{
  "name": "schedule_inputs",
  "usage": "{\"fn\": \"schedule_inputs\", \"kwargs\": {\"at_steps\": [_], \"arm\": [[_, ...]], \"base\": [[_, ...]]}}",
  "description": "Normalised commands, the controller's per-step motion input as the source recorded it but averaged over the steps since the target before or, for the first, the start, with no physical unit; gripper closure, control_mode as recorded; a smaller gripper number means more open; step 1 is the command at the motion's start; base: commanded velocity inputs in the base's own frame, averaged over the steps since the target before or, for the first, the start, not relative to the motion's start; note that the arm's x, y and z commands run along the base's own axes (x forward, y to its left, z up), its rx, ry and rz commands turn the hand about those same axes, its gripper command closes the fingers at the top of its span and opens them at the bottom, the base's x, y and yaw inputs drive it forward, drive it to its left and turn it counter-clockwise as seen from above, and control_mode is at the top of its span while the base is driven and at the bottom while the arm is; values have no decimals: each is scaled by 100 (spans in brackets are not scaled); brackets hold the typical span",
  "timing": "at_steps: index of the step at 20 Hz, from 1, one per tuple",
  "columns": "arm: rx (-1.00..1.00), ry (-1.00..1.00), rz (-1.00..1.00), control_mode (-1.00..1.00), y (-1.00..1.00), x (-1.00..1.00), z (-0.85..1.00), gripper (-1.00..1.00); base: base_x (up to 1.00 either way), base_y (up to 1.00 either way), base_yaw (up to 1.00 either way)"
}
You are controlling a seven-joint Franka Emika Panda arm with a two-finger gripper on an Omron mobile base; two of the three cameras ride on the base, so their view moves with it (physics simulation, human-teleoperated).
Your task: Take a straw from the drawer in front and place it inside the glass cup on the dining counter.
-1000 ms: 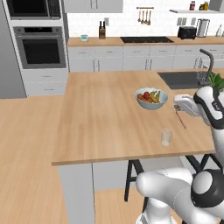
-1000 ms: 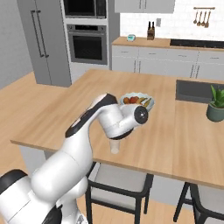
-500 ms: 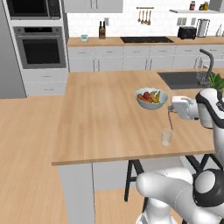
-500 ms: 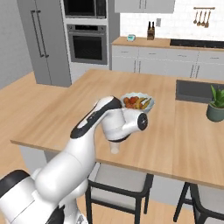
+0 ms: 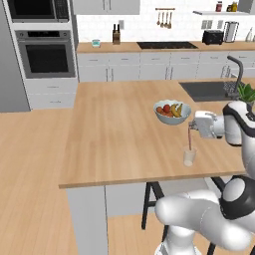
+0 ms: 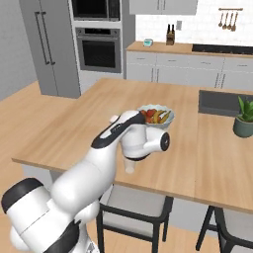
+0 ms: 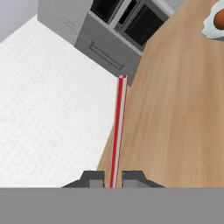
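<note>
I have the pincer [image 7: 113, 179] pinching the thin red straw [image 7: 117, 131] near one end; in the hand view its two dark fingertips [image 7: 92, 178] sit tight against either side of the straw, which runs straight away from the camera. From the left base view the straw [image 5: 190, 138] hangs upright from the pincer [image 5: 191, 126], with its lower end directly over the small clear glass tumbler [image 5: 189, 157], at or just inside the rim; I cannot tell whether the tip touches the glass. The tumbler stands near the front edge of the broad light-wood butcher-block table [image 5: 119, 134]. Just behind the tumbler is a grey-white bowl of fruit [image 5: 172, 112], standing apart from it. In the right base view my own white arm covers only the top of the tumbler [image 6: 130, 166], and the fruit bowl [image 6: 156, 115] shows past the wrist. A green plant in a dark pot [image 6: 244, 118] sits near the sink.
</note>
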Motion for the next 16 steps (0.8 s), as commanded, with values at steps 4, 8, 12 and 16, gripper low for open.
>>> {"fn": "schedule_inputs", "kwargs": {"at_steps": [4,8,12,16], "arm": [[2,0,1,-100,-17,18,-10,100],[3,0,1,-100,-20,2,-8,100],[3,0,0,-100,-7,5,-12,100],[4,0,0,-100,0,16,-10,100]], "base": [[0,0,0],[0,0,0],[0,0,0],[0,0,0]]}}
